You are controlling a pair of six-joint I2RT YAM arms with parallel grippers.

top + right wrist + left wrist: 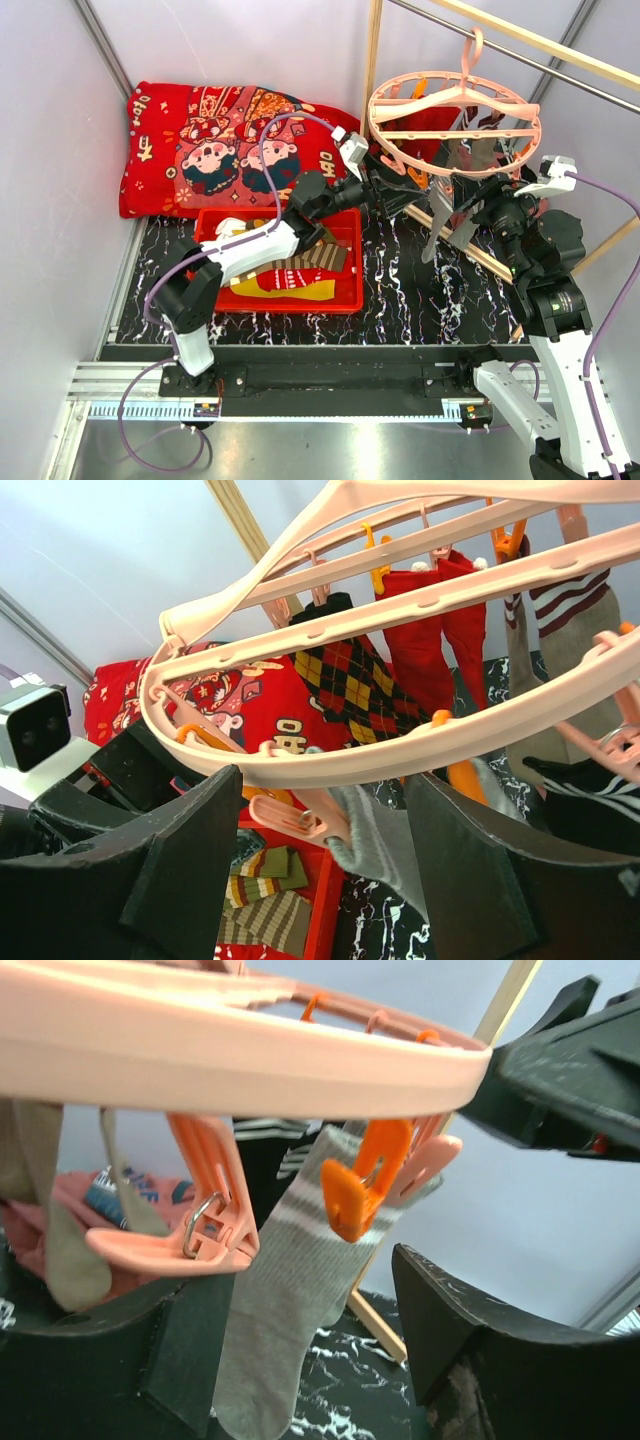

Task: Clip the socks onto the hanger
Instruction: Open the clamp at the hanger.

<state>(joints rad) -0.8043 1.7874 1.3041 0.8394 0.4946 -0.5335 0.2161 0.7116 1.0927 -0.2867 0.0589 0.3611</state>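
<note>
Grey white-striped fabric sock (290, 1290) hangs by a pink plastic clip (355, 1192) at 6 o'clock of the round pale-pink plastic hanger (455, 172). The left gripper (310, 1320) and right gripper (325, 835) flank it, fingers apart, since the clip seems to carry it.

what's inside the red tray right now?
Olive-brown striped socks and a yellow sock lie in the red tray. The left arm crosses over its left half, so whatever lies beneath it is hidden.

An argyle sock (355, 685) is hanging from the hanger (330, 765); a grey sock (385, 842) is dangling between the gripper's (325, 830) parted fingers (190, 875).
</note>
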